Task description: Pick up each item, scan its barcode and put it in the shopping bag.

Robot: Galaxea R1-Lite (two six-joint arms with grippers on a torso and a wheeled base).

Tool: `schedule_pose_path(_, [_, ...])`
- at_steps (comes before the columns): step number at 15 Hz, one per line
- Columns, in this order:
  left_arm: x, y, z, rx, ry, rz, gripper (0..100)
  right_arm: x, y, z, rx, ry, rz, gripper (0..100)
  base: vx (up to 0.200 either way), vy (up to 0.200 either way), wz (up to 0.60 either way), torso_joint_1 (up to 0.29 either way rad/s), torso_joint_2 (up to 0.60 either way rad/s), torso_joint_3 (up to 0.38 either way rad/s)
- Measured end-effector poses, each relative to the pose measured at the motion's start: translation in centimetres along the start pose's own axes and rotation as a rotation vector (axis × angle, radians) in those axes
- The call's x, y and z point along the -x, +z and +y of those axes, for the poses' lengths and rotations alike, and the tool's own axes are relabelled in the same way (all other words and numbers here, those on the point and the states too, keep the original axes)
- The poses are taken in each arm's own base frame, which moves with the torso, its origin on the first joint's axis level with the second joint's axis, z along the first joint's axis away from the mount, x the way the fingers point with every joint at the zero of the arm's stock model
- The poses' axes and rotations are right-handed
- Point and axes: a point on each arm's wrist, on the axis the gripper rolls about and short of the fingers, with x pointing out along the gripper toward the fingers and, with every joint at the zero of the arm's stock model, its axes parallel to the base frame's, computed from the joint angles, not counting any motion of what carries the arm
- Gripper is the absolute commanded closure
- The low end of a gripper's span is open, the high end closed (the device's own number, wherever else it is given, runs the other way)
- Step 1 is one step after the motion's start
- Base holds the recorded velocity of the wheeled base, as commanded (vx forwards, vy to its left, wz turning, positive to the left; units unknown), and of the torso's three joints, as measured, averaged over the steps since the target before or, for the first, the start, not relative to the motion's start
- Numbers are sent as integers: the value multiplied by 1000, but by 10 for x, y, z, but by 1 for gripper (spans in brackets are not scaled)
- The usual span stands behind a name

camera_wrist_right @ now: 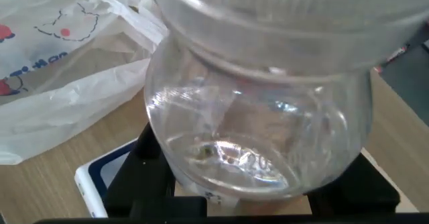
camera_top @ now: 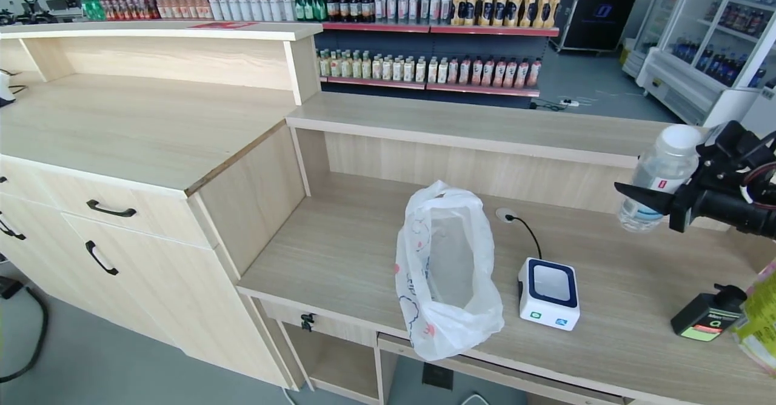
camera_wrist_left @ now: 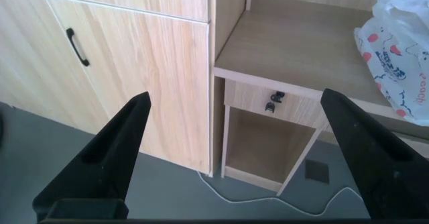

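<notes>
The right pincer (camera_top: 644,194) grips a clear plastic water bottle (camera_top: 661,174) around its lower body, its black fingers (camera_top: 636,193) closed on either side. The bottle, white-capped and nearly upright, hangs in the air above the right end of the desk (camera_top: 339,253). In the right wrist view the bottle (camera_wrist_right: 268,117) looms close to the lens, with a corner of the barcode scanner (camera_wrist_right: 100,177) and the shopping bag (camera_wrist_right: 67,70) showing past it. How far above the scanner it hangs is hard to judge.

The barcode scanner (camera_top: 548,293), a white box with a dark blue-framed window facing up, sits on the desk near the front edge. Its black cable (camera_top: 528,232) runs back to a round port in the desk top. Just beside it, on the robot's left, stands the white printed shopping bag (camera_top: 445,271), its mouth open and its base overhanging the front edge.

At the far right of the desk sit a small black pump bottle (camera_top: 706,317) and, touching it, a yellow-green packet (camera_top: 758,320).

The left pincer (camera_wrist_left: 236,95) hangs with fingers spread wide, holding nothing, well above the height of the desk top, with the shopping bag (camera_wrist_left: 395,49) up ahead.

Shelves of bottled drinks (camera_top: 424,11) line the back wall.
</notes>
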Motion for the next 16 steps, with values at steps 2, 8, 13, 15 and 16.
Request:
schedule_pose_path(2, [0, 0, 0, 0, -1, 1, 0, -14, -7, 4, 43, 37, -59, 100, 0, 0, 0, 0, 0, 0])
schedule_pose_path(8, [0, 0, 0, 0, -1, 1, 0, -40, -31, 21, 125, 101, -65, 100, 0, 0, 0, 0, 0, 0])
schedule_pose_path(13, [0, 0, 0, 0, 0, 1, 0, -49, -42, 44, 166, 193, -93, 100, 0, 0, 0, 0, 0, 0])
schedule_pose_path(15, [0, 0, 0, 0, -1, 1, 0, -50, -47, 47, 294, 249, -162, 100, 0, 0, 0, 0, 0, 0])
schedule_pose_path(16, [0, 0, 0, 0, -1, 1, 0, -50, -50, 49, 352, 271, -189, 100, 0, 0, 0, 0, 0, 0])
